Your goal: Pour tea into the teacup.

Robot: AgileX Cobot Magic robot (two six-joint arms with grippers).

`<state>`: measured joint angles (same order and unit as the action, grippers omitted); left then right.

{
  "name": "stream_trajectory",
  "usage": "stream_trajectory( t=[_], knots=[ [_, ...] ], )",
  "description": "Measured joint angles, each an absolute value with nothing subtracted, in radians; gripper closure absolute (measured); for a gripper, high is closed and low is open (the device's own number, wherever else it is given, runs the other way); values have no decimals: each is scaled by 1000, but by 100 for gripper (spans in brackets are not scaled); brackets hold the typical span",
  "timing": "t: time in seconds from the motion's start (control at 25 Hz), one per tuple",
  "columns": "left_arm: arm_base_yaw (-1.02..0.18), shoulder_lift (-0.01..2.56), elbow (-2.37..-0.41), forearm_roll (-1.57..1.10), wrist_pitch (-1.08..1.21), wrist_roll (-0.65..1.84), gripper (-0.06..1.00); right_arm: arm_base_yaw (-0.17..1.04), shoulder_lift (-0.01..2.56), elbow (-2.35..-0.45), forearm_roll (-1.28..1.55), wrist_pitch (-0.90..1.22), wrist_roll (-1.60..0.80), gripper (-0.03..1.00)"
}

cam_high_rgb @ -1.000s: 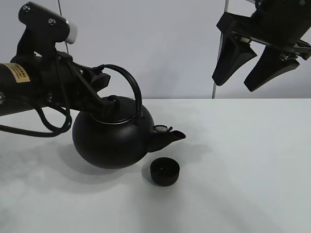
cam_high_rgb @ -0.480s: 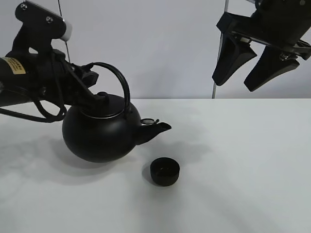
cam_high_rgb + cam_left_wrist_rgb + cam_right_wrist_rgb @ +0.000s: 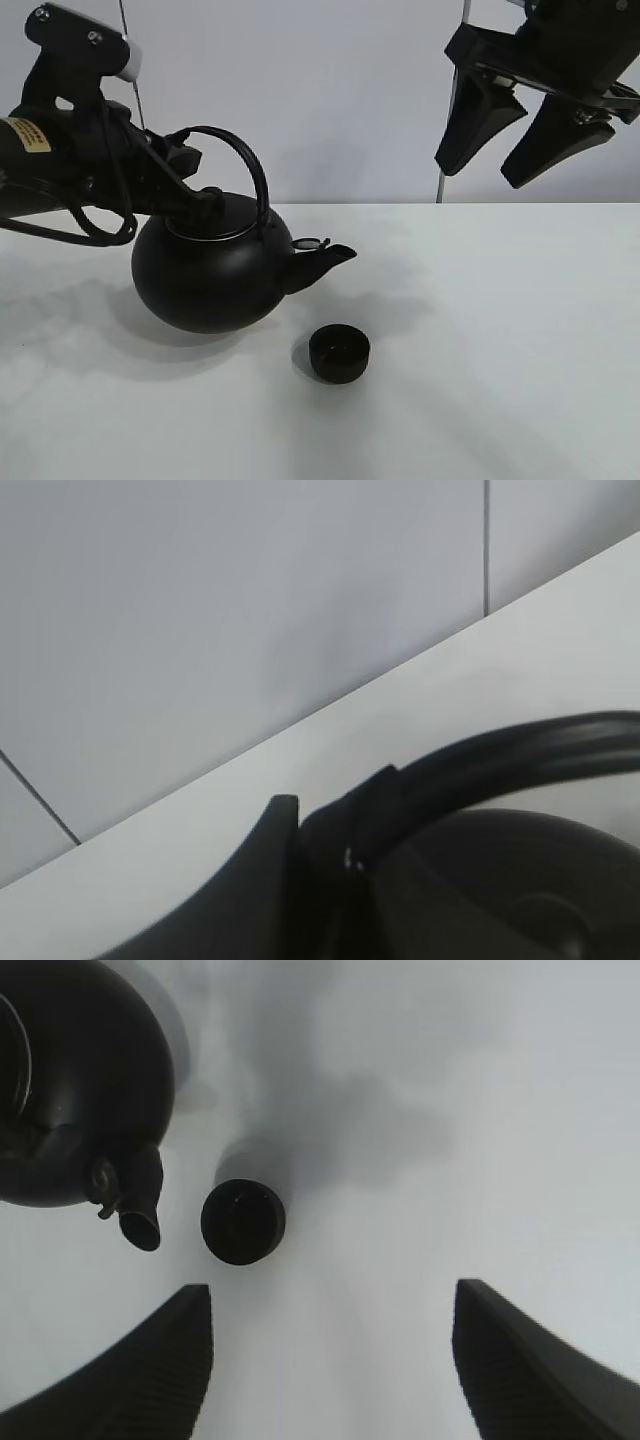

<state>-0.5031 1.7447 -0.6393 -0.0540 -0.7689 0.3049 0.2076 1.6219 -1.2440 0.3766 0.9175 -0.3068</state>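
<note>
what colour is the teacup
The teacup is matte black; the exterior high view shows it best.

Pretty much black on white here

The kettle (image 3: 205, 280) is plain black with a slight sheen and a thin pale ring around its lid, and the teacup (image 3: 339, 354) is a flatter matte black. The worktop (image 3: 500, 350) is plain white with soft grey shadows, and the wall (image 3: 300, 100) behind is pale grey with thin dark seams. The left arm (image 3: 70, 170) is black with a yellow label (image 3: 28, 135) and a white cap (image 3: 130, 60). The right claw (image 3: 485, 172) is black too, and its fingers (image 3: 150, 1380) show fine ribbing.
</note>
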Motion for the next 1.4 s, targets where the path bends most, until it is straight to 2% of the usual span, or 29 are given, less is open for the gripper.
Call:
stream_trajectory(
  t=[0.44,0.72,1.04,1.4],
  knots=[
    [-503,1745,-639,-51,-783,296,84,208,1622,-1244,379,917,-307,50],
    [-503,1745,-639,-58,-784,203,84,208,1622,-1244,380,917,-307,50],
    [-503,1745,-639,31,-785,193,84,208,1622,-1244,381,917,-307,50],
    [-503,1745,-639,-33,-785,138,84,208,1622,-1244,382,917,-300,50]
  ],
)
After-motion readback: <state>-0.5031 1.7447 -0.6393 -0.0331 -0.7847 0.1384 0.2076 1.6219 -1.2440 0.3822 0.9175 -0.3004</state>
